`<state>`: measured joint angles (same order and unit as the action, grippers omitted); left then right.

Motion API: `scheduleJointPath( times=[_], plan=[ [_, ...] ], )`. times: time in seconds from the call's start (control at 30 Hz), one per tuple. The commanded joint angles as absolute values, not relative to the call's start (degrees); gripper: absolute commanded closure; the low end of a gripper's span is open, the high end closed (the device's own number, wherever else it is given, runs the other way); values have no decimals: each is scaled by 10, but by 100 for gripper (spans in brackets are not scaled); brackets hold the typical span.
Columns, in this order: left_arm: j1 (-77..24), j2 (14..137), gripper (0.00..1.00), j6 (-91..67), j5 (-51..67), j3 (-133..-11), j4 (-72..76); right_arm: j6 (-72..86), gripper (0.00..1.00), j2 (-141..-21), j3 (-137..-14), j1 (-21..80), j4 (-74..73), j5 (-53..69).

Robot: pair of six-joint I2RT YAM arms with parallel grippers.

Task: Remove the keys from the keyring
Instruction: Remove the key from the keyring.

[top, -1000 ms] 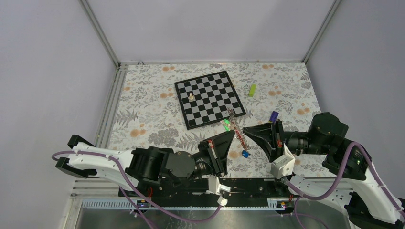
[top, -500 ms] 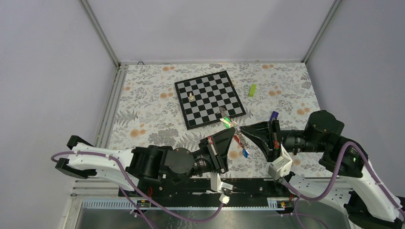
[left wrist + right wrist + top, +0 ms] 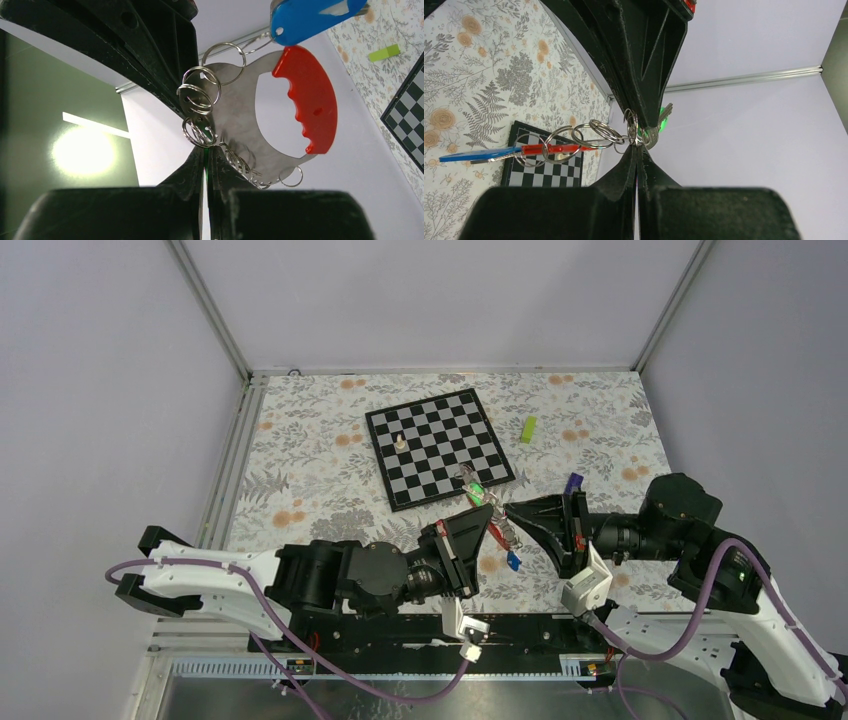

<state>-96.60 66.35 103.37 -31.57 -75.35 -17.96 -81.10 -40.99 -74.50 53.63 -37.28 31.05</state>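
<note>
Both grippers meet over the table's front middle and hold the keyring (image 3: 499, 527) in the air between them. My left gripper (image 3: 487, 517) (image 3: 206, 149) is shut, with a green sliver of the green key (image 3: 476, 490) (image 3: 664, 121) pinched between its tips. My right gripper (image 3: 508, 510) (image 3: 636, 147) is shut on one silvery ring of the keyring (image 3: 599, 132). From the linked rings (image 3: 199, 134) hang a red-handled metal tag (image 3: 305, 100) (image 3: 554, 148) and the blue key (image 3: 315, 15) (image 3: 474, 156) (image 3: 512, 560).
A chessboard (image 3: 455, 465) lies behind the grippers with one pale chess piece (image 3: 400, 441) on it. A lime-green block (image 3: 528, 428) lies to its right, and a purple-and-yellow block (image 3: 574, 482) sits by the right arm. Metal rails edge the floral table.
The bunch has hardly moved; the green key swung a little. Both grippers stayed shut and barely moved.
</note>
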Motion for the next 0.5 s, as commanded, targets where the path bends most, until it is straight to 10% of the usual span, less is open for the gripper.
scheduleJointPath(
  times=[0.0, 0.47],
  plan=[
    [-958, 654, 100, 1021, -308, -765, -155, -785, 100, -388, -729, 539, -295, 335],
    [-958, 642, 100, 1021, -306, -749, -152, -707, 100, -353, -703, 539, -237, 293]
  ],
)
